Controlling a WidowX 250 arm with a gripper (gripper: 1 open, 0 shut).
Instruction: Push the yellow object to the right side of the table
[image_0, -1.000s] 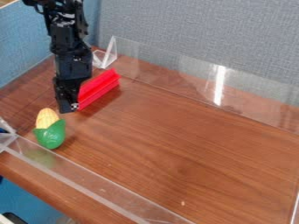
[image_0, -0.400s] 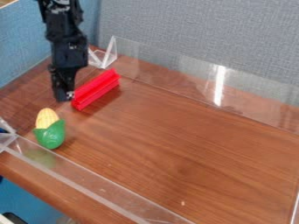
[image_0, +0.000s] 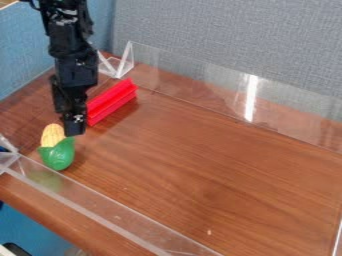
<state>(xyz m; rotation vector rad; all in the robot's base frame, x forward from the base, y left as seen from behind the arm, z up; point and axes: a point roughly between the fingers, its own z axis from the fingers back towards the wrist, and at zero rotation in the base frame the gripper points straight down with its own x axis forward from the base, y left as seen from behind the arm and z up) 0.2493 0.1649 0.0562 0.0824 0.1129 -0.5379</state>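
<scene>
The yellow object (image_0: 56, 148), a small corn-like toy with a yellow top and green bottom, lies near the table's front left corner, close to the clear wall. My gripper (image_0: 74, 124) points straight down just behind and to the right of it, a small gap apart. The gripper stands between the toy and the near end of a red block (image_0: 111, 100). Its fingers look closed, with nothing between them. The table (image_0: 214, 170) is dark reddish wood grain.
Low clear acrylic walls (image_0: 247, 95) run around the table's edges. The red block lies diagonally at the back left. A small clear stand (image_0: 127, 58) sits by the back wall behind the arm. Bare wood stretches from the middle to the right side.
The gripper has moved forward and down, closer to the toy. The toy and the block have not moved.
</scene>
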